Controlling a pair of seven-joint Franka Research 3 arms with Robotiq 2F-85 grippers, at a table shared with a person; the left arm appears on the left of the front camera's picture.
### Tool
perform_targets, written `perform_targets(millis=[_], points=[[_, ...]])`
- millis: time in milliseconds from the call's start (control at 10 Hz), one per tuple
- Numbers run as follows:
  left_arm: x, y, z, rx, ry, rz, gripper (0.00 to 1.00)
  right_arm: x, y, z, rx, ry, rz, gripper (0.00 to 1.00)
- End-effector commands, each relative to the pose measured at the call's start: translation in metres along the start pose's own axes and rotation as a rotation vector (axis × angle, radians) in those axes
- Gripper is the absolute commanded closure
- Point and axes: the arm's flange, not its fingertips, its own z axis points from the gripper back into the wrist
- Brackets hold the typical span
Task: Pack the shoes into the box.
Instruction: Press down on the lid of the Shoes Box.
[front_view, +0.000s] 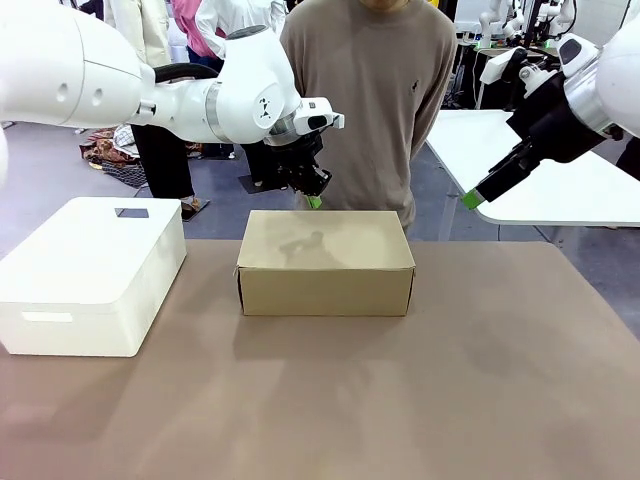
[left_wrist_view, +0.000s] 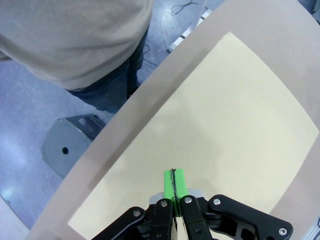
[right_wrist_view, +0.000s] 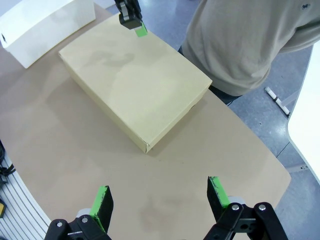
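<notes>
The brown cardboard box (front_view: 325, 262) stands in the middle of the table with its lid down flat. The shoes are out of view. My left gripper (front_view: 314, 202) hangs just above the box's far edge, its green pads pressed together on nothing; the left wrist view looks past the left gripper (left_wrist_view: 174, 182) onto the box lid (left_wrist_view: 225, 125). My right gripper (front_view: 472, 199) is raised off to the right of the box, above the table's right part. The right wrist view has the right gripper (right_wrist_view: 159, 187) open and empty, well apart from the box (right_wrist_view: 135, 80).
A white rounded plastic box (front_view: 90, 270) sits at the table's left side. A person (front_view: 370, 90) stands close behind the cardboard box at the far edge. Bare brown tabletop (front_view: 450, 400) stretches in front and to the right. Another white table (front_view: 560, 180) is behind on the right.
</notes>
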Motion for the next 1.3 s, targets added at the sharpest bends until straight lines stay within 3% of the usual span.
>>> perform_targets(millis=[0, 400, 600, 1100, 1200], points=[[-0.011, -0.005, 0.007, 0.062, 0.024, 0.000, 1.00, 0.002, 0.000, 0.001, -0.001, 0.009, -0.015, 0.00], [-0.065, -0.012, 0.055, 0.125, 0.067, -0.041, 1.00, 0.002, 0.000, 0.001, -0.001, 0.009, -0.015, 0.00], [-0.102, -0.014, 0.084, 0.073, 0.046, -0.074, 1.00, 0.002, 0.000, 0.001, -0.001, 0.009, -0.015, 0.00], [-0.185, -0.002, 0.158, 0.032, 0.023, -0.195, 0.03, 0.002, 0.000, 0.001, -0.001, 0.009, -0.015, 0.00], [-0.201, -0.002, 0.168, 0.031, 0.022, -0.215, 0.00, 0.002, 0.000, 0.001, -0.001, 0.009, -0.015, 0.00]])
